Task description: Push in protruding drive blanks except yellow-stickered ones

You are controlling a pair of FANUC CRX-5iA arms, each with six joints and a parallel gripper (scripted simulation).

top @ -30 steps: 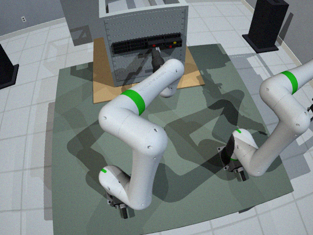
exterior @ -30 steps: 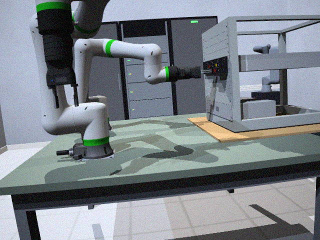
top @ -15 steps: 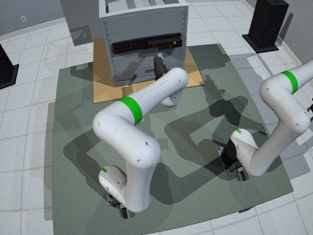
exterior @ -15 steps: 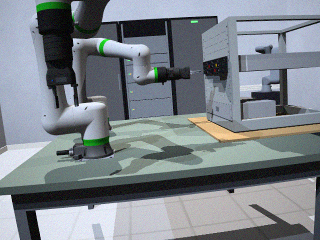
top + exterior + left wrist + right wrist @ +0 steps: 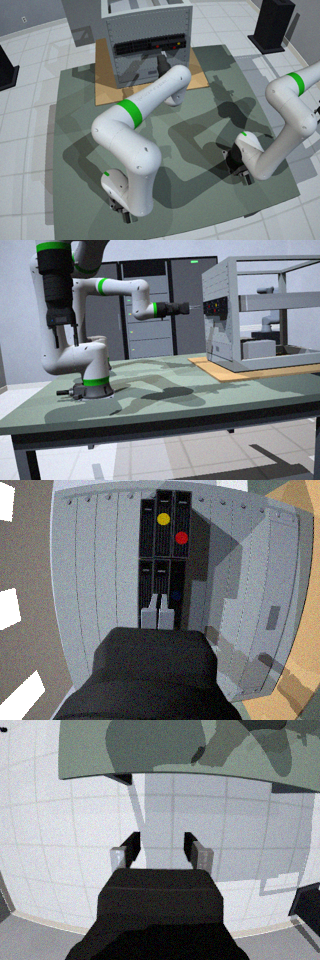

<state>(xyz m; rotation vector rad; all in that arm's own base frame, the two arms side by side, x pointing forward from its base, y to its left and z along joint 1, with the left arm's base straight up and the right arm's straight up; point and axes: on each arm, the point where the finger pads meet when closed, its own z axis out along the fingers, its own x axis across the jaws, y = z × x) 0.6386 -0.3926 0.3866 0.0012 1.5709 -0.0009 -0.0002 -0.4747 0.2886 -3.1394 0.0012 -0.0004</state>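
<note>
Left gripper, fingers together, just in front of rack. Yellow-stickered blank in rack's drive row, beside red-stickered blank. Right gripper apart, well away from rack.

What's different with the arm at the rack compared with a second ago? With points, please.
The left arm has drawn back: its gripper (image 5: 163, 53) (image 5: 200, 307) (image 5: 158, 596), close up to the front of the rack (image 5: 152, 27) (image 5: 217, 335) (image 5: 95, 580) a second ago, now stands off from it with a visible gap. No grasp or release shows. The right arm's gripper (image 5: 66, 345) (image 5: 162, 840) hangs as it did, and the rack looks unmoved on the tan board (image 5: 103, 95) (image 5: 219, 376) (image 5: 300, 645).
</note>
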